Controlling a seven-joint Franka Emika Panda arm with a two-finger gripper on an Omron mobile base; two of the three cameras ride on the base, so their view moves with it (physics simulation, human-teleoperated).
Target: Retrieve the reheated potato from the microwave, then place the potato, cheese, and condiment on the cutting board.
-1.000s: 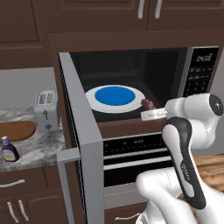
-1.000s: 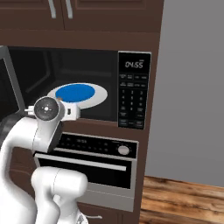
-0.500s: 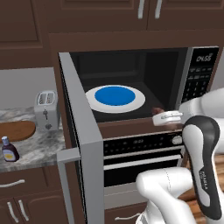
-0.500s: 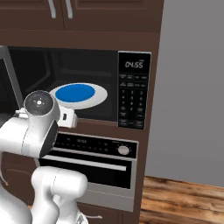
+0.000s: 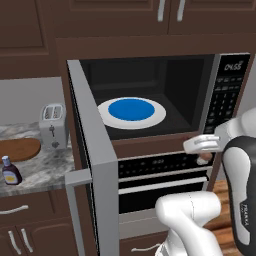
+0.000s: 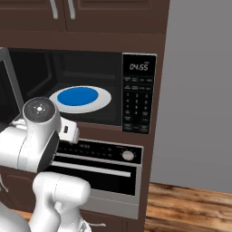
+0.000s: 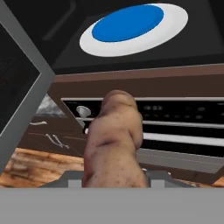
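Jaws grip the potato [image 7: 114, 140], its long axis pointing away toward the open microwave [image 7: 131, 48]

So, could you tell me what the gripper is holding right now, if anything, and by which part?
The gripper holds the potato, clamped at its near end; the rest sticks out ahead toward the oven front, already outside the microwave.

Gripped potato [image 7: 114, 140] below plate [image 7: 133, 28]
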